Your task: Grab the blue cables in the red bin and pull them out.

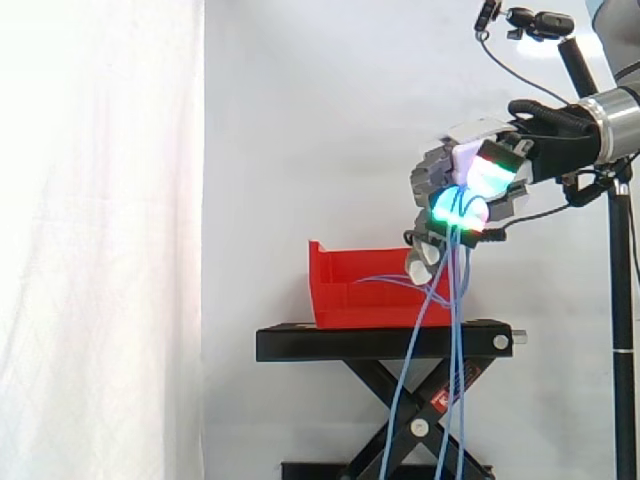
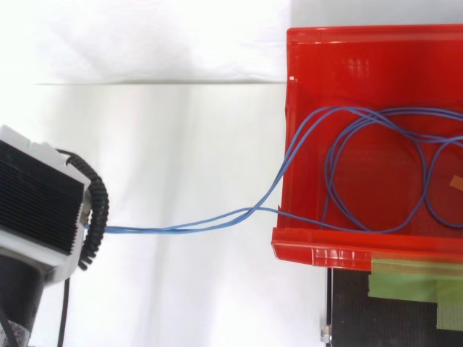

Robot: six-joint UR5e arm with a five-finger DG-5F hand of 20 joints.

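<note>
Blue cables (image 1: 458,300) from red bin (image 1: 345,300) into hand (image 1: 470,165)

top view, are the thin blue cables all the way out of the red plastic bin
No, loops of the thin blue cables lie inside the red plastic bin, with strands running over its rim to the hand.

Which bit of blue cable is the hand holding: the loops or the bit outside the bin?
The outside bit: the hand curls round it. The loops lie inside the red bin.
</note>
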